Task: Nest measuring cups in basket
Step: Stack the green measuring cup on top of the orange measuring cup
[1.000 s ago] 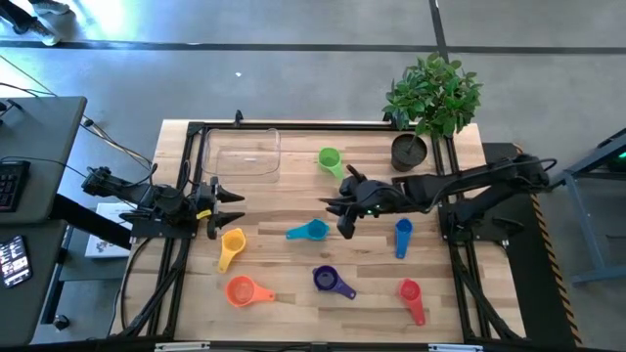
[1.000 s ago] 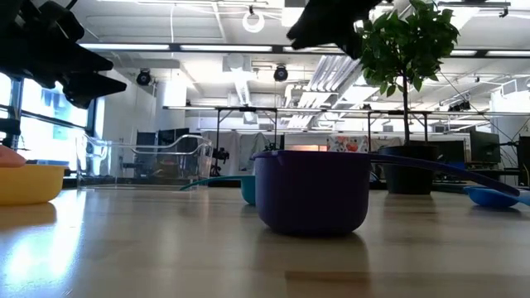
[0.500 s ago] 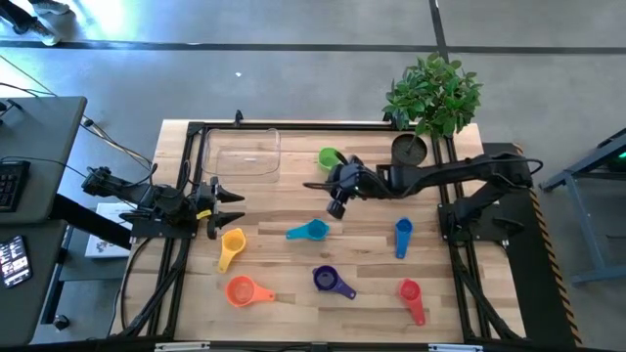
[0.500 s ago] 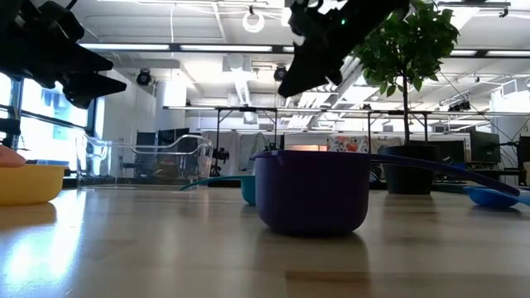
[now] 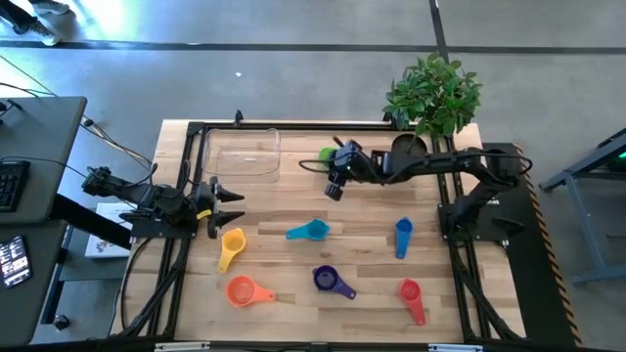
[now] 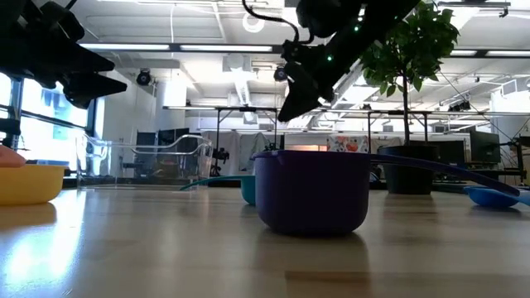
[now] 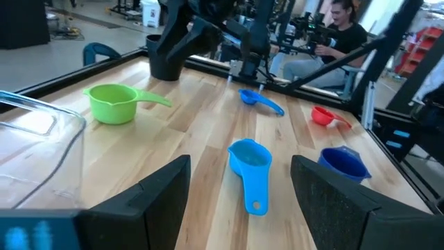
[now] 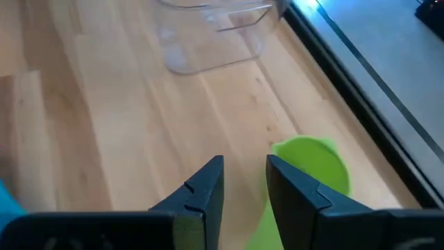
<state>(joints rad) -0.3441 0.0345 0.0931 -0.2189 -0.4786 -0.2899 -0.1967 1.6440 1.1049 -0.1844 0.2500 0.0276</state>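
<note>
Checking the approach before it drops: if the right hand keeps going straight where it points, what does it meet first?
Probably the small green plastic measuring cup, just ahead of the right hand; its height above it is unclear.

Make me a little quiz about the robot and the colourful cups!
1. True or false: the basket has cups inside.
2. Which cup is the right gripper hovering over? A) red B) green C) orange
3. Fill in: the cup nearest the left gripper is ____.

Key:
1. False, it holds none.
2. B, the green cup.
3. Yellow.
</note>
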